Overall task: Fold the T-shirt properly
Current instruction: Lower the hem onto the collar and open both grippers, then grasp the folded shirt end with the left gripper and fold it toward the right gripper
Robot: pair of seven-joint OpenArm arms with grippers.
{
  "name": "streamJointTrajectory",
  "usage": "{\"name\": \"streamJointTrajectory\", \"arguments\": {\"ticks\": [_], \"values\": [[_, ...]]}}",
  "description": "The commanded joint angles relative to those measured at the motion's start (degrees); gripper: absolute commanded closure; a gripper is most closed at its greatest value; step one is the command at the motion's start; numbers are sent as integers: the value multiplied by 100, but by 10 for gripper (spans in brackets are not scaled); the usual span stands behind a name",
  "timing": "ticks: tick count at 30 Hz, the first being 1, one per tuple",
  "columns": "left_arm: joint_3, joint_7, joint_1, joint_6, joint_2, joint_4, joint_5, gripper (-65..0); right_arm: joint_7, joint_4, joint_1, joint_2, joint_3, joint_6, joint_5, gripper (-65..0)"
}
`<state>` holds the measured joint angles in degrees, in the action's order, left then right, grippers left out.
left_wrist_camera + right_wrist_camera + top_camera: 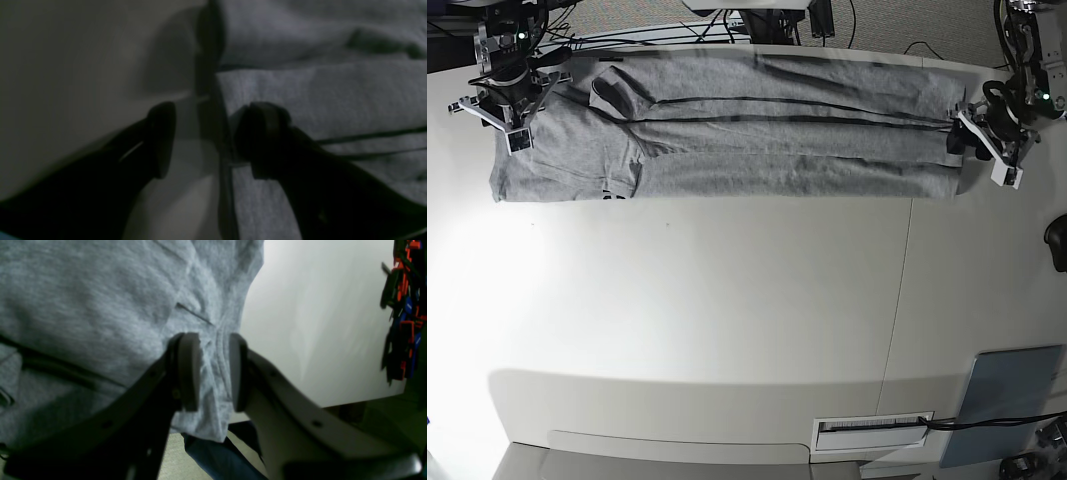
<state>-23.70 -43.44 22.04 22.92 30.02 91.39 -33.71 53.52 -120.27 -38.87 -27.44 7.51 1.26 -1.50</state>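
Fabric of the grey T-shirt (757, 135) lies stretched in a long folded band across the far side of the white worktop (727, 300). The right end effector (213, 371) is part open above one edge, holding nothing. The left end effector (203, 140) is spread apart astride the opposite edge, gripping nothing yet.

No lettering can be read anywhere; dark marks at the T-shirt (727, 140) hem are illegible.

A white table (727, 300) is seen filling most of the base view. A flat grey-blue rectangular pad (1002, 400) is laid at its near right corner, just beside a white slotted strip (872, 430), possibly a label. Black cables (657, 35) are bunched along the far edge.
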Motion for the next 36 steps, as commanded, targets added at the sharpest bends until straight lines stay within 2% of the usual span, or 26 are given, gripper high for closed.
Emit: {"name": "streamJointTrajectory", "arguments": {"ticks": [1,7,10,12,16,17,21,24,28,31,36], "values": [[-59,109,-13,7,109,-20,-136,-353,-107,-81,0,-66,48,35,-66,-158],[-59,-44,-13,590,105,-610,-1054,-343,-114,-81,0,-68,48,35,-66,-158],[-59,-251,-13,984,76,-796,-1556,-298,-151,-81,0,-68,48,35,-66,-158],[-59,-341,-13,1084,24,-831,-1720,-235,-155,-81,0,-68,48,35,-68,-158],[-59,-323,-15,1078,-17,-831,-1751,-14,-166,-81,0,-68,48,33,-68,-158],[-59,-260,-17,1012,-13,-831,-1727,0,-173,-81,0,-68,48,35,-68,-158],[-157,107,-68,278,-11,-822,-1047,0,-216,-81,0,-68,46,35,-59,-158],[-415,114,-138,-2,15,-785,-605,0,-317,-81,0,-68,46,35,28,-158],[-885,129,-140,-2,66,-568,-275,0,-435,-81,2,-68,46,33,175,-158],[-1224,-138,-125,-2,63,-310,-251,0,-435,-81,2,-68,46,33,195,-158],[-1261,-671,153,28,-37,691,-909,0,-433,-81,44,-68,46,33,195,-158]]}}
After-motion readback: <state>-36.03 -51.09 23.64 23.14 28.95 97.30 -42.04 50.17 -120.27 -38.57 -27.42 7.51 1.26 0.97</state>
